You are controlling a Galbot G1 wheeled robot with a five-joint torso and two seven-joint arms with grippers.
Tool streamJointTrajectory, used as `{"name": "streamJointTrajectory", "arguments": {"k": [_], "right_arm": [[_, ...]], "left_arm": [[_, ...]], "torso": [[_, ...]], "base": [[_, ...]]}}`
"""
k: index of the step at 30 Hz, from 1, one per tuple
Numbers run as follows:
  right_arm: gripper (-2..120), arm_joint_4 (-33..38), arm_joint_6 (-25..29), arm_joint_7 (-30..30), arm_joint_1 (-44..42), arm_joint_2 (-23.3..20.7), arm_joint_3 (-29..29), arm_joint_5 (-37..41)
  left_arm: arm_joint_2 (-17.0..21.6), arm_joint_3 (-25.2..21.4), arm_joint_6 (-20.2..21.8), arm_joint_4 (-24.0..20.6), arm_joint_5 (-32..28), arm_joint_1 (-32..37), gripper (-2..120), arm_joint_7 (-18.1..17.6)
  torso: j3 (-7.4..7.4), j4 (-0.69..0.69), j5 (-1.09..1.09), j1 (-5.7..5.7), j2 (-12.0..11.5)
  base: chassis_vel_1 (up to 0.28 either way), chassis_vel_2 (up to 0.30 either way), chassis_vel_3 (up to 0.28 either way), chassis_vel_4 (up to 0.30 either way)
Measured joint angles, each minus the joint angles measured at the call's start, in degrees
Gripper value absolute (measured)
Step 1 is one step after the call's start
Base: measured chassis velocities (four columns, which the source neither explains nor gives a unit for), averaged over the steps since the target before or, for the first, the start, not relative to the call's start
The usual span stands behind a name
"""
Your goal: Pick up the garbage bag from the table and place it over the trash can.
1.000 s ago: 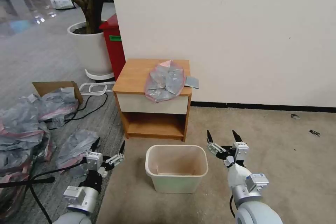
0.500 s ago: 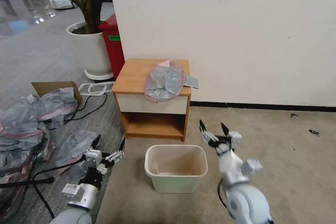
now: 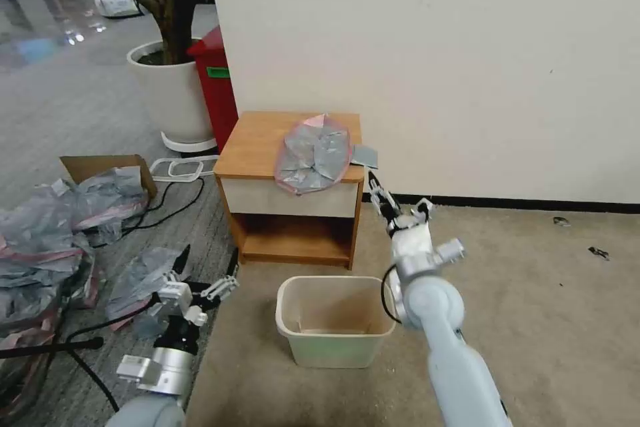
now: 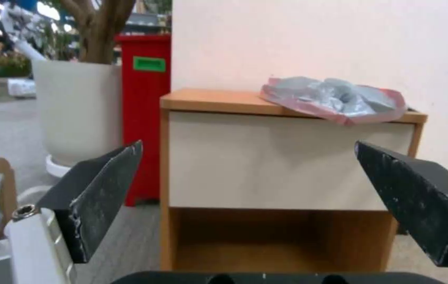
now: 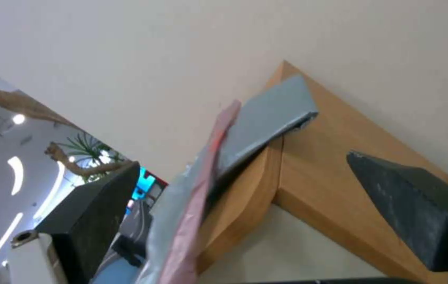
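The head camera looks forward and down from above, taking in the desk against the wall and the trash can on the floor before it. The left wrist camera sits low and level, facing the desk's white drawer front between its own end effector's fingers. The right wrist camera is close under the desk's right front corner, tilted upward. All three share the garbage bag on the desk top.
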Motion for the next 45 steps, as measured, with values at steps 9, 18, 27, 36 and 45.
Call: {"name": "streamJointTrajectory", "arguments": {"k": [9, 18, 27, 36, 45], "right_arm": [[100, -10.42, 2.05, -2.59, 8.03, 0.26, -0.24, 1.22], [100, -14.2, 2.37, -3.18, 11.69, 0.63, -0.96, 1.35], [99, -16.63, 2.6, -4.36, 13.78, 1.39, -0.38, 1.05], [96, -18.43, 2.86, -5.2, 14.19, 2.36, -0.31, -0.22], [70, -18.85, 3.07, -5.48, 14.62, 2.49, -0.34, -0.77]], "left_arm": [[-0.68, -1.34, -0.89, -0.05, 1.02, 0.35, 100, -0.37], [-0.44, -1.76, -1.7, 0.54, 1.24, 0.36, 100, -0.27], [-0.65, -1.43, -2.76, 0.69, 0.84, -0.07, 100, -0.84], [-0.58, -0.93, -2.76, 0.48, 0.84, -0.76, 100, -2.72], [-1.02, -0.28, -2.8, 0.73, -0.08, -0.55, 100, -4.07]], "torso": [[0.0, 0.0, 0.0, 0.0, 0.0], [0.0, 0.0, 0.0, 0.0, 0.0], [0.0, 0.0, 0.0, 0.0, 0.0], [0.0, 0.0, 0.0, 0.0, 0.0], [-0.01, 0.0, 0.0, 0.0, 0.0]], "base": [[0.0, 0.0, 0.0, 0.0], [0.0, 0.0, 0.0, 0.0], [0.0, 0.0, 0.0, 0.0], [0.0, 0.0, 0.0, 0.0], [0.0, 0.0, 0.0, 0.0]]}}
